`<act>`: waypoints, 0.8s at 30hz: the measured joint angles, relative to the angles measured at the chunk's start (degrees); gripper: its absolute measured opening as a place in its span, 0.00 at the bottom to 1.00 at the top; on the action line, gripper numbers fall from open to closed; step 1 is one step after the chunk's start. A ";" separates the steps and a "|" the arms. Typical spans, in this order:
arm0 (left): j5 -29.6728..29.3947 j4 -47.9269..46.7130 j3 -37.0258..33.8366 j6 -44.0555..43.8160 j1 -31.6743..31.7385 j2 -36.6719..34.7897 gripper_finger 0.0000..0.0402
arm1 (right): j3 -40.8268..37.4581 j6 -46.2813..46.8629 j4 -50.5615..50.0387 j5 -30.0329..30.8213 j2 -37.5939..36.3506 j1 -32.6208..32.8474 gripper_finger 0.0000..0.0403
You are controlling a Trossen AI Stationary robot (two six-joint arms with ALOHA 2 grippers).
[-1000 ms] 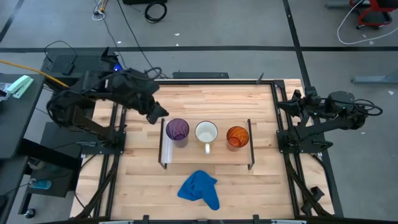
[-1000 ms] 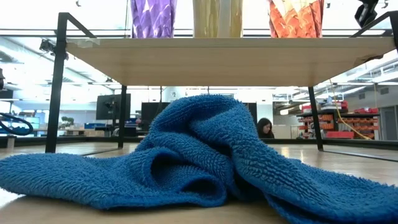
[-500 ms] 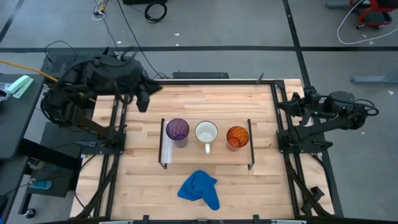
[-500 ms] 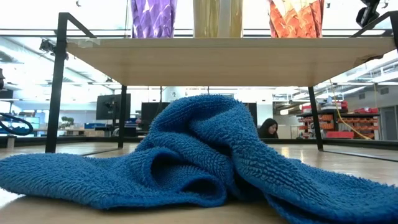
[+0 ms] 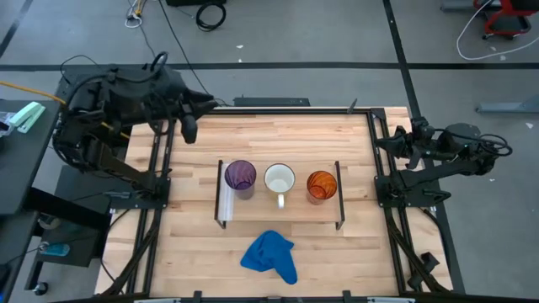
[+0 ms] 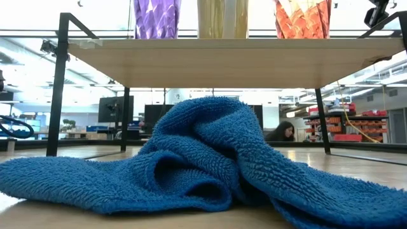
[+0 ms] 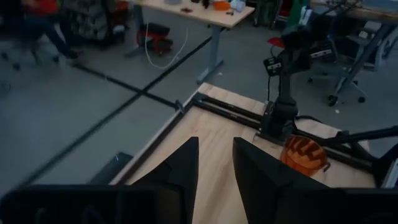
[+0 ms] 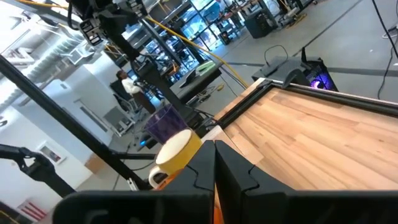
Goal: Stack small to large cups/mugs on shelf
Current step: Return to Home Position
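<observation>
Wooden tabletop (image 5: pixel 278 139), left gripper (image 7: pixel 215 140) slightly apart and empty, right gripper (image 8: pixel 214 144) pressed together, empty.

A smooth grey concrete floor (image 5: pixel 337 34), crossed by dark straight seams, surrounds the pale plank-wood tabletop (image 5: pixel 278 139) in its black metal frame. On the far floor lie coiled black cables (image 5: pixel 210 13). At far right a looping white cable (image 5: pixel 476 38) lies beside a red-based wheeled chair (image 5: pixel 504 18). At the left stands a dark side bench (image 5: pixel 21 160) bearing a pale-green object (image 5: pixel 27 118). Seen level across the table, the room beyond is brightly lit under a white ceiling (image 6: pixel 25 60). It holds dark monitor screens (image 6: pixel 111 109) at far left, racks with red boxes (image 6: pixel 343 136) at far right, and a seated person (image 6: pixel 283 131) between.
</observation>
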 joint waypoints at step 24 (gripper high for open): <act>6.30 39.16 -37.88 4.54 2.20 -12.36 0.27 | 0.00 -13.06 23.38 -24.55 0.02 0.02 0.03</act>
